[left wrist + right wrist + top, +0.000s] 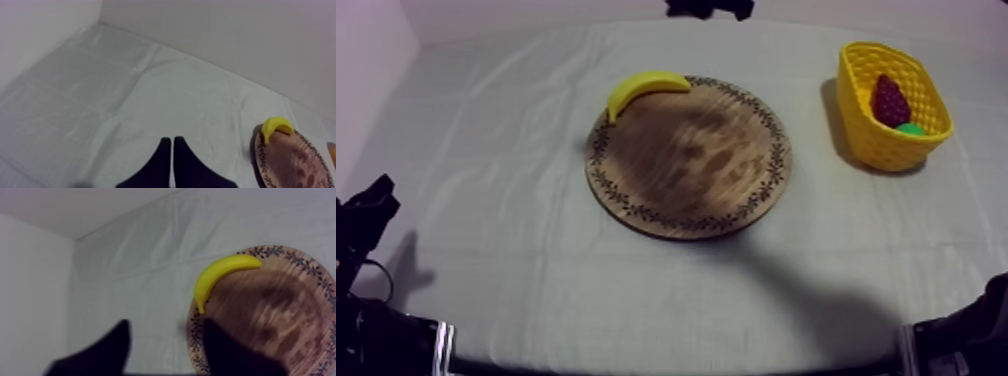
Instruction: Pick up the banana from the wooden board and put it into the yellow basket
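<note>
The yellow banana (646, 88) lies curved along the far left rim of the round wooden board (686, 160), partly overhanging it. The yellow basket (871, 140) stands at the far right of the table. My left gripper (366, 215) rests low at the left edge; in the left wrist view its fingers (172, 142) lie together, shut on nothing, with the banana (275, 126) and board (295, 165) far off. My right arm (971, 320) is raised. In the right wrist view its gripper (166, 325) is open, short of the banana (220, 273) and the board (270, 308).
Inside the basket lie a small red fruit (889, 100) and something green (911, 128). In the top view my right gripper shows at the table's far edge. Walls close the table at the left and back. A broad shadow falls on the cloth in front of the board.
</note>
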